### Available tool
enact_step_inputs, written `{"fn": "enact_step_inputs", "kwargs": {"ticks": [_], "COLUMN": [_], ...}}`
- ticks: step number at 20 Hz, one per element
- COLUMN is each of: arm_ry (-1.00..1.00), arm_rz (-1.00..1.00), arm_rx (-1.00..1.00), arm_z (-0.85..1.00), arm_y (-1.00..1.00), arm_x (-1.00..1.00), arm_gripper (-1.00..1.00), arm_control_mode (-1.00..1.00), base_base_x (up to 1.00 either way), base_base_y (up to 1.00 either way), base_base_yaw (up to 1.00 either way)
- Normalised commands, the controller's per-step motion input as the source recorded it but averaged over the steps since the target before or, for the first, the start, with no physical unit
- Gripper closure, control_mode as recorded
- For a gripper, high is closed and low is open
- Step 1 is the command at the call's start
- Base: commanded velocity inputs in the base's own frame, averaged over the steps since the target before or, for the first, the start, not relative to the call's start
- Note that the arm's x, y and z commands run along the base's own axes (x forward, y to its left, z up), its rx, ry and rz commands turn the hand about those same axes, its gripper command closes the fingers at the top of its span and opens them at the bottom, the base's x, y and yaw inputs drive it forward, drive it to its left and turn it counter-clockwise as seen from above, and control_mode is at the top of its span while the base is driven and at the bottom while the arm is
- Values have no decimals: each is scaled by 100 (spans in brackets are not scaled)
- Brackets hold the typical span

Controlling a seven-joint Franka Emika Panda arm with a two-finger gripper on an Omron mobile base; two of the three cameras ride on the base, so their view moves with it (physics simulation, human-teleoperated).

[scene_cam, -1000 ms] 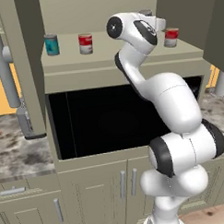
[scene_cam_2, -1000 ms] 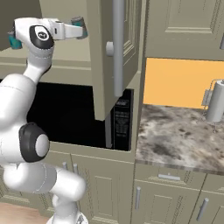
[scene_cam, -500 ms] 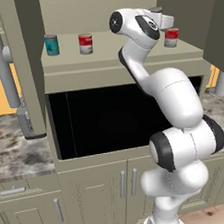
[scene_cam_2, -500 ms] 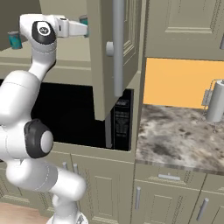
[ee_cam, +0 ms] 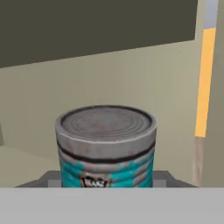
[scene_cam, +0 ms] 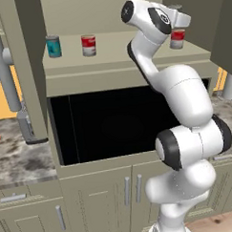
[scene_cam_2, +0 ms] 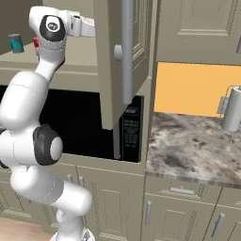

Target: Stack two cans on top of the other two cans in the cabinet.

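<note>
Claw (ee_cam: 107, 186): you grip a teal can (ee_cam: 106, 146), upright.
Red can (scene_cam: 177, 38): on the cabinet (scene_cam: 115, 60) shelf, below your claw.

Black microwave cavity (scene_cam: 113, 123) at frame centre, marbled grey countertop (scene_cam_2: 193, 150) at right, orange wall panel (scene_cam_2: 197, 87) above it, silver paper towel holder (scene_cam_2: 231, 109) at far right, handled lower cupboard doors (scene_cam: 97, 200) along the bottom, open cabinet door (scene_cam_2: 123, 56) with long grey handle at upper centre.
</note>
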Motion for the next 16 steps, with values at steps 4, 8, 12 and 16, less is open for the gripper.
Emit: {"fn": "enact_step_inputs", "kwargs": {"ticks": [4,8,12,16], "arm_ry": [0,0,0,0], "arm_rz": [-8,-6,-4,-1], "arm_rx": [3,1,0,0], "arm_z": [0,0,-2,-10], "arm_y": [-31,-23,-20,-20], "arm_x": [0,3,0,2], "arm_gripper": [100,100,100,100], "arm_control_mode": [-100,-100,-100,-100], "base_base_x": [0,0,0,0], "base_base_y": [0,0,0,0], "base_base_yaw": [0,0,0,0]}}
